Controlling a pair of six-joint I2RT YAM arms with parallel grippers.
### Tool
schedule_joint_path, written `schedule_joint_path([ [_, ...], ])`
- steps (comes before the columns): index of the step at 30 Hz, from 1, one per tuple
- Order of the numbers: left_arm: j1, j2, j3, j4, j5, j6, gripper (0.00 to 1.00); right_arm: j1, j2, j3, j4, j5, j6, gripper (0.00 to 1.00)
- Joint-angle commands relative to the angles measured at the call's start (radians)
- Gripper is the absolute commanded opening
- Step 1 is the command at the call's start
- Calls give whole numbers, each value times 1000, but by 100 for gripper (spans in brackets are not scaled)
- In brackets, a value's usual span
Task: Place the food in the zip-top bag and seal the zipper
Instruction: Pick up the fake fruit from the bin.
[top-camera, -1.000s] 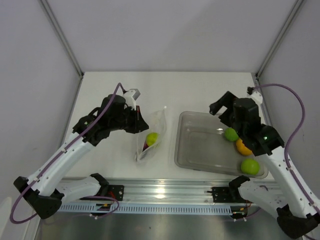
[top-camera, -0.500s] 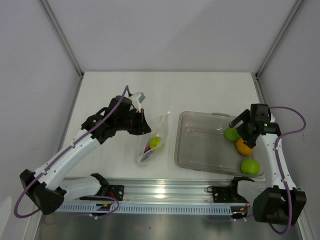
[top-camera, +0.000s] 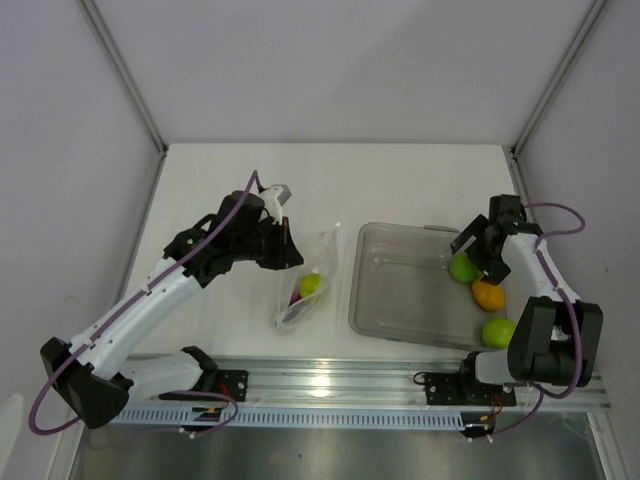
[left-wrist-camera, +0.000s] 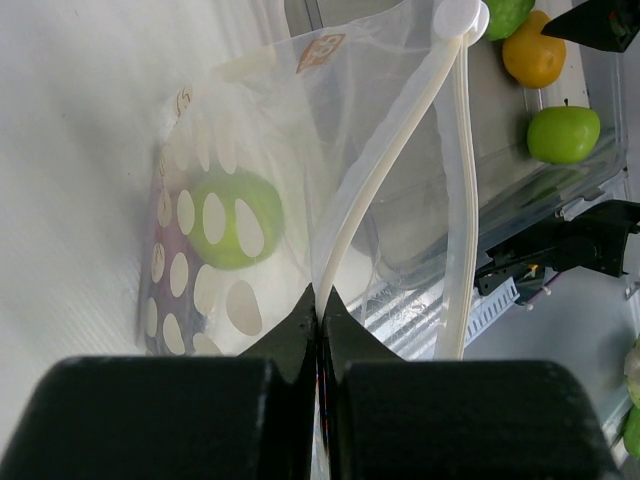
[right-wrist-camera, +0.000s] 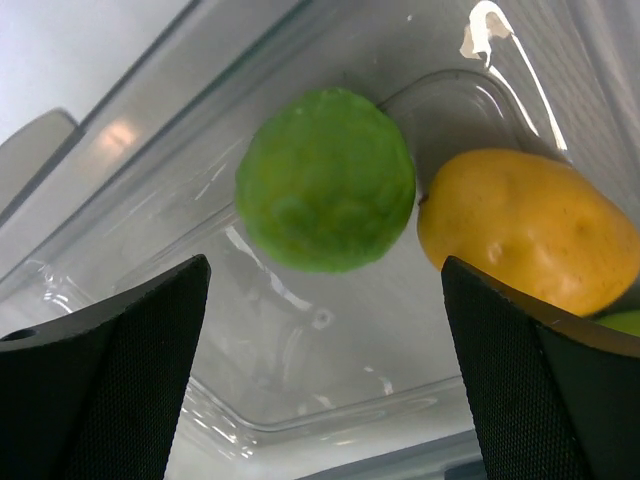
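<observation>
The clear dotted zip-top bag (top-camera: 312, 280) lies left of the tub and holds the yellow-green pear (top-camera: 312, 285) and the purple eggplant (top-camera: 295, 297). My left gripper (top-camera: 290, 251) is shut on the bag's mouth edge. In the left wrist view the gripper (left-wrist-camera: 320, 300) pinches the pale zipper strip (left-wrist-camera: 400, 150), with the pear (left-wrist-camera: 225, 215) and eggplant (left-wrist-camera: 165, 290) behind the film. My right gripper (top-camera: 474, 251) is open just above the round green fruit (top-camera: 462, 268), with the orange (top-camera: 488, 294) beside it. In the right wrist view the gripper (right-wrist-camera: 322, 300) is empty, and the green fruit (right-wrist-camera: 325, 180) and orange (right-wrist-camera: 525, 230) lie ahead.
The rigid clear tub (top-camera: 400, 290) stands right of the bag and also holds a green apple (top-camera: 498, 331) at its near right corner. The metal rail (top-camera: 320, 385) runs along the near table edge. Grey walls close in on both sides.
My right arm has come down from high over the tub to its right side, its open fingers now by the green fruit. My left gripper stayed nearly in place with the bag.
</observation>
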Motion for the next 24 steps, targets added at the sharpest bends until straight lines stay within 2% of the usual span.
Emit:
schedule_joint_path([
  [1, -4, -7, 5, 31, 16, 0, 1, -4, 62, 57, 37, 29, -43, 99],
  [13, -2, -8, -26, 51, 36, -10, 1, 2, 176, 37, 126, 1, -78, 99],
  [19, -2, -5, -30, 52, 37, -10, 1, 2, 193, 11, 164, -14, -66, 93],
  [20, -2, -8, -32, 52, 39, -10, 1, 2, 195, 8, 172, -16, -67, 90],
  [22, -4, -8, -33, 54, 34, -10, 1, 4, 195, -4, 182, -29, -69, 79],
  [24, -4, -7, -35, 52, 33, -10, 1, 4, 185, -16, 198, -43, -76, 62],
])
